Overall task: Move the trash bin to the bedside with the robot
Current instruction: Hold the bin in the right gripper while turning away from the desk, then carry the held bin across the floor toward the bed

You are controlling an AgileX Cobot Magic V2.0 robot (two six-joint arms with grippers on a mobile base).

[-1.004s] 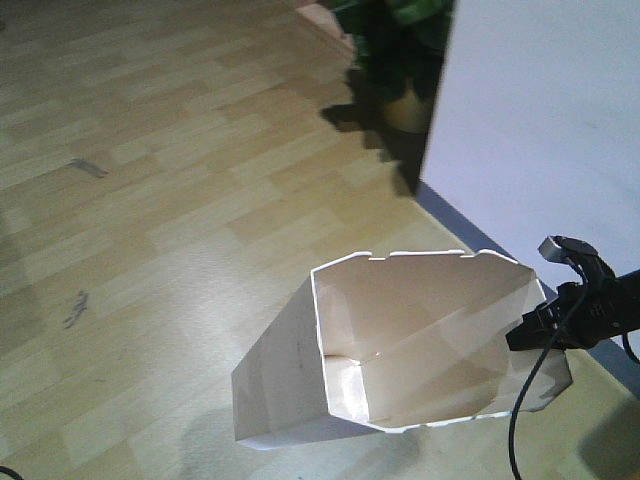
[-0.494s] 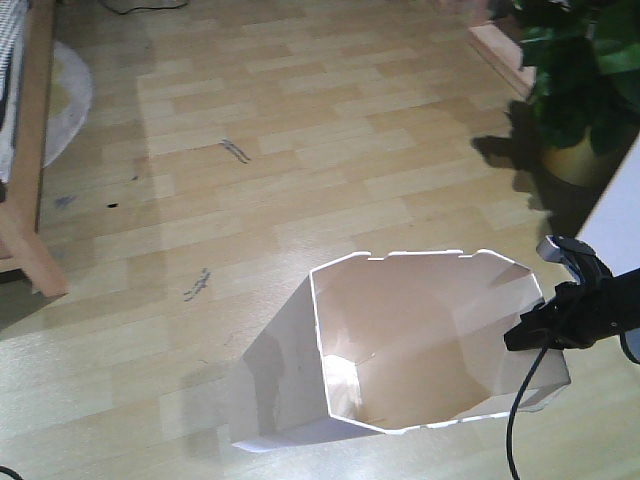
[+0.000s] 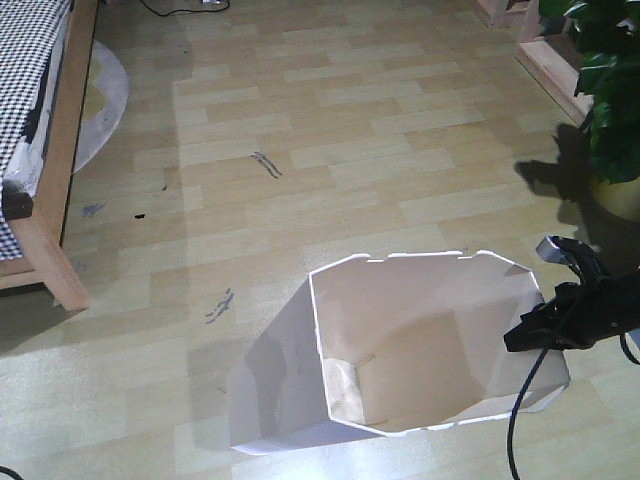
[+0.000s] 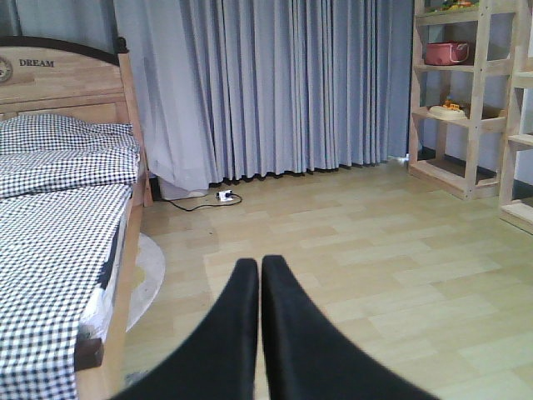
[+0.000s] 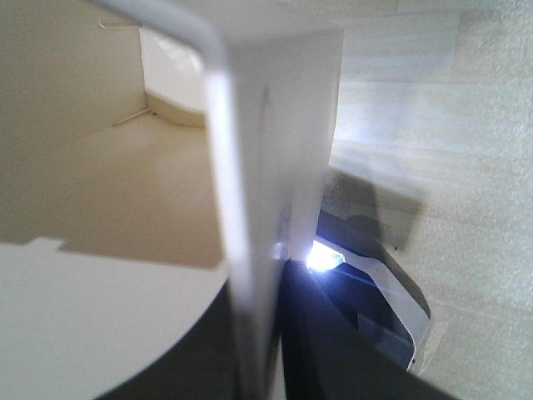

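Observation:
The white trash bin hangs tilted over the wood floor, its open polygonal mouth facing the front camera and its inside empty. My right gripper is shut on the rim at the bin's right side. In the right wrist view the thin bin wall runs between the dark jaws of the right gripper. The bed, with a wooden rail and checked bedding, stands at the far left, well apart from the bin. My left gripper is shut on nothing and points over the floor beside the bed.
A potted plant stands at the right edge. A round pale mat lies by the bed. Wooden shelves, grey curtains and a power strip with its cable line the far wall. A black cable hangs from the right arm.
The room has swung rightward across the front view: the white wall is gone, the plant sits further right and the bed has come in at the left. Bin and right gripper hold their place.

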